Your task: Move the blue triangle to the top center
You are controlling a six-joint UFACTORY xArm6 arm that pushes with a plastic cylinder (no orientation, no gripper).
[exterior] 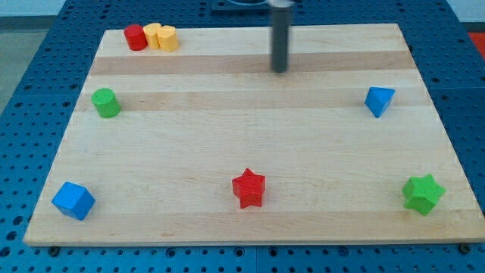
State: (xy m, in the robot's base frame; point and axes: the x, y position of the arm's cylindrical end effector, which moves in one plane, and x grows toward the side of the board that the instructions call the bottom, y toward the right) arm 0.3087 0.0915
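Note:
The blue triangle (379, 100) lies on the wooden board (250, 144) at the view's right, in the upper half. My tip (280, 70) is the lower end of a dark rod that comes down from the view's top centre. It stands on the board to the left of the blue triangle and a little above it, well apart from it and touching no block.
A red cylinder (136, 37) and two yellow blocks (161, 36) sit together at the top left. A green cylinder (105, 102) is at the left. A blue cube (73, 200), a red star (248, 187) and a green star (422, 193) lie along the bottom.

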